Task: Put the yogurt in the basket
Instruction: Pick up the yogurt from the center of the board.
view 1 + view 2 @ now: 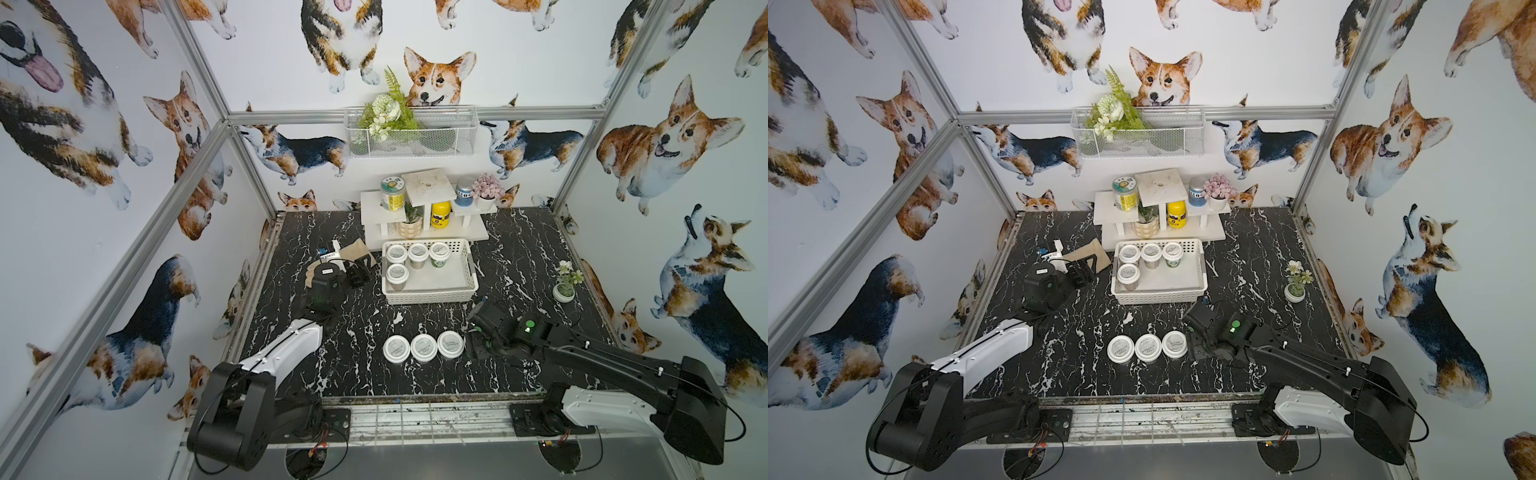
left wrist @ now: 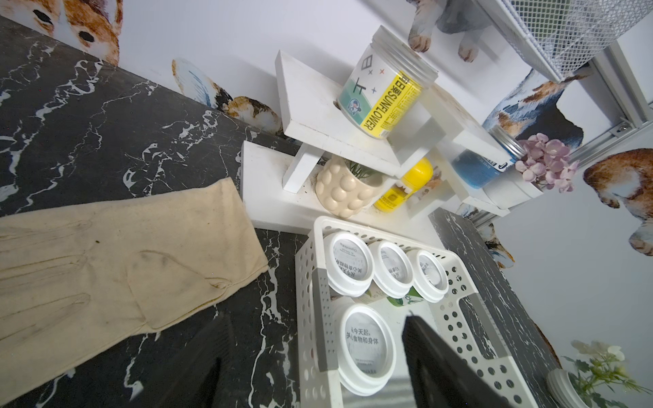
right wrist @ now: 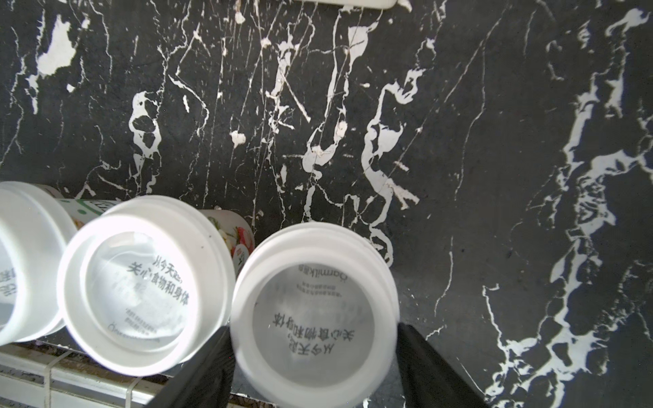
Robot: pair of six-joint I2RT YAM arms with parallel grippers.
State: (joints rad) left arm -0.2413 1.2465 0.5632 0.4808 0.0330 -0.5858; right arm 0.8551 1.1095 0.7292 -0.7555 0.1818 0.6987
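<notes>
The right gripper (image 3: 312, 330) straddles the end yogurt (image 3: 311, 279) of the row near the worktop's front edge; whether it pinches yet cannot be told. Held only by the lid's rim, the jar may slip or bump its neighbour (image 3: 145, 286). The left gripper (image 2: 316, 328) hangs spread beside the basket (image 1: 430, 296).

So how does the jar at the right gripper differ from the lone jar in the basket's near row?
The table jar stands on the tabletop; the basket jar stands in the basket. The table jar sits between the right gripper's fingers; the basket jar stands free. The table jar ends a row of three; the basket jar is alone in its row. Both are upright, white-lidded.
</notes>
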